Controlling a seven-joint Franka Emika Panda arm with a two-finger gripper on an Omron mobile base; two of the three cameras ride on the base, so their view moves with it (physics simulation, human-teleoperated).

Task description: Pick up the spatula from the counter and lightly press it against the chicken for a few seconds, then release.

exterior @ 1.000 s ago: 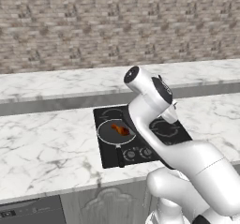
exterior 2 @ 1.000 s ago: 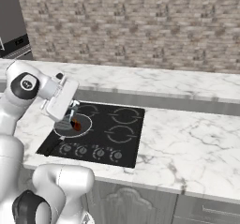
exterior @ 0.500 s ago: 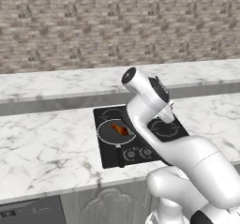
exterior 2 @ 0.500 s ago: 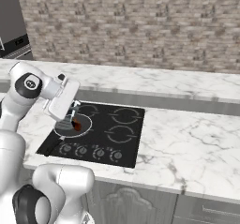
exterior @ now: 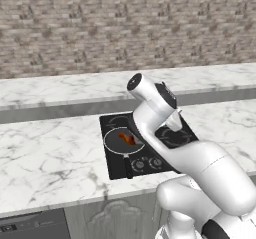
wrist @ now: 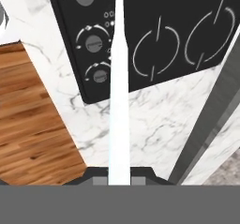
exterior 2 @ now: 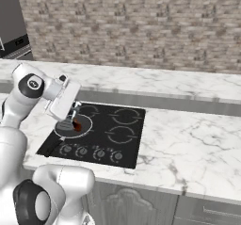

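My gripper (wrist: 118, 178) is shut on the white handle of the spatula (wrist: 118, 101), which runs up the hand view to a grey blade at the top edge. In the right base view the hand (exterior 2: 63, 99) hangs over the front left burner. From it the spatula (exterior 2: 70, 119) slants down into the pan (exterior 2: 65, 130). Its tip is right beside the reddish-brown chicken (exterior 2: 78, 125); whether they touch I cannot tell. In the left base view the chicken (exterior: 127, 138) lies in the pan (exterior: 114, 144), and my arm covers the spatula.
The black cooktop (exterior 2: 120, 139) is set in a white marble counter (exterior 2: 188, 144), with its knobs (wrist: 93, 43) along the front edge. The pan's dark handle (exterior: 128, 167) points toward me. Behind runs a raised marble ledge (exterior: 60, 90) and a brick wall. Wooden floor (wrist: 33, 120) lies below the counter edge.
The arm's upper joint has shifted slightly to the left. The hand stays over the pan with the spatula still in its grip.
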